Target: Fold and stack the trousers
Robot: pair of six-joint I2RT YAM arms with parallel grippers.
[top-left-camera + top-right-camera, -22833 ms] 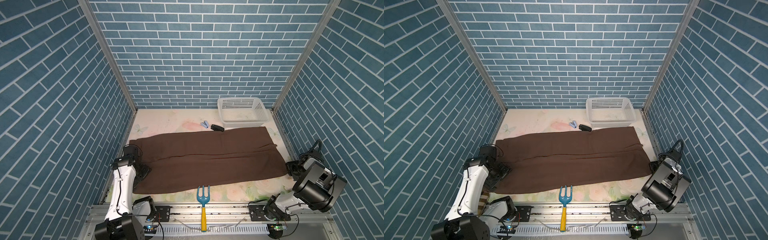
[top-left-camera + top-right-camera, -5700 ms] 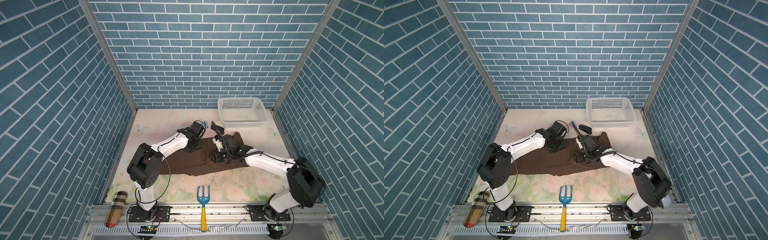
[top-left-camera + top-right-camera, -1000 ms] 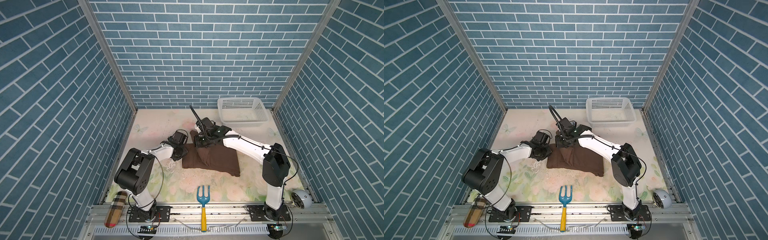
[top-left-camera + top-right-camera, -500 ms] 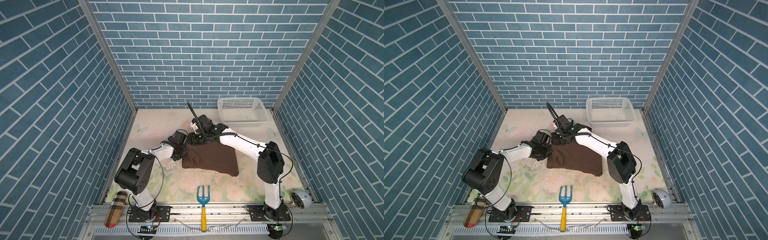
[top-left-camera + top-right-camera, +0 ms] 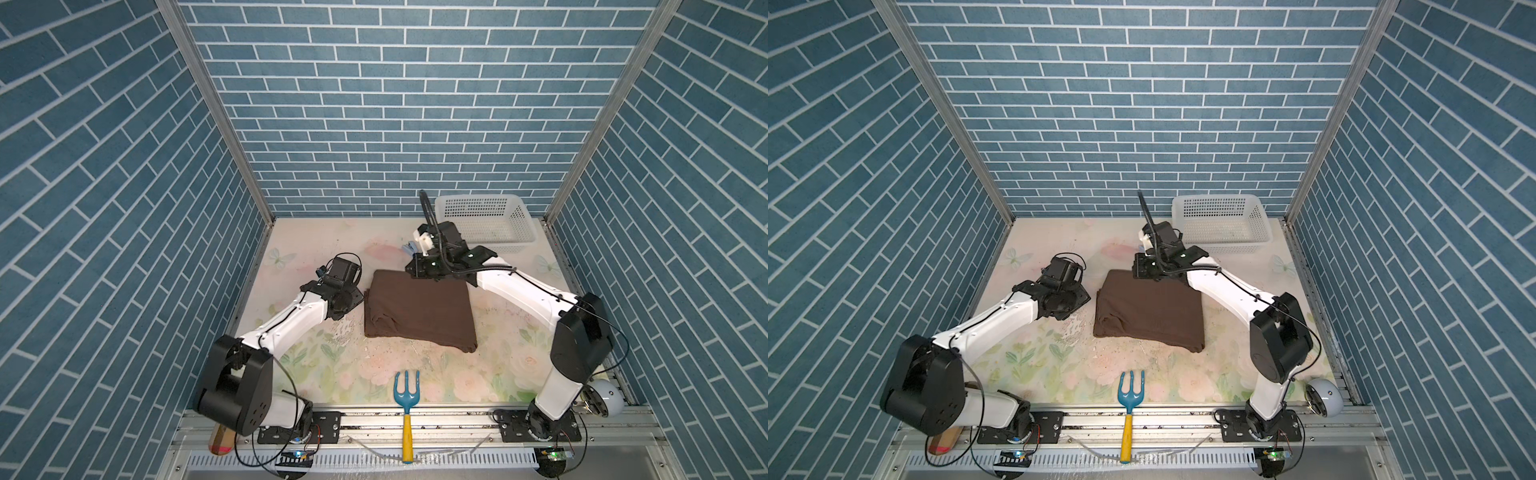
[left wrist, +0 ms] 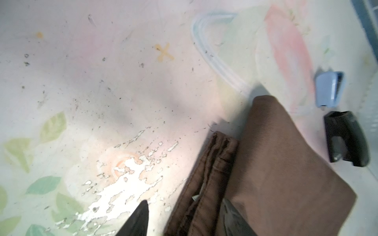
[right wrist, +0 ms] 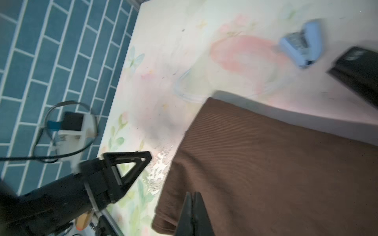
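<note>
The trousers (image 5: pixel 419 311) (image 5: pixel 1150 309) lie folded into a thick dark-brown rectangle in the middle of the floral mat in both top views. My left gripper (image 5: pixel 359 297) (image 6: pixel 186 210) is open at the bundle's left edge. One of its fingers (image 6: pixel 139 218) is over the bare mat, the other hovers above the fabric, and the stacked edge layers lie between them. My right gripper (image 5: pixel 411 270) (image 7: pixel 193 196) hovers over the far edge of the trousers (image 7: pixel 276 163), shut with nothing in it.
A white basket (image 5: pixel 484 224) stands at the back right. A small light-blue object (image 6: pixel 329 90) and a black one (image 6: pixel 345 139) lie just beyond the trousers. A blue hand rake (image 5: pixel 406 399) lies at the front edge. A plaid pouch (image 5: pixel 220 440) sits by the left arm's base.
The left gripper's jaws have spread apart at the bundle's left edge. The right gripper opened briefly, shut again and shifted slightly right. The top layer now lies flat.
</note>
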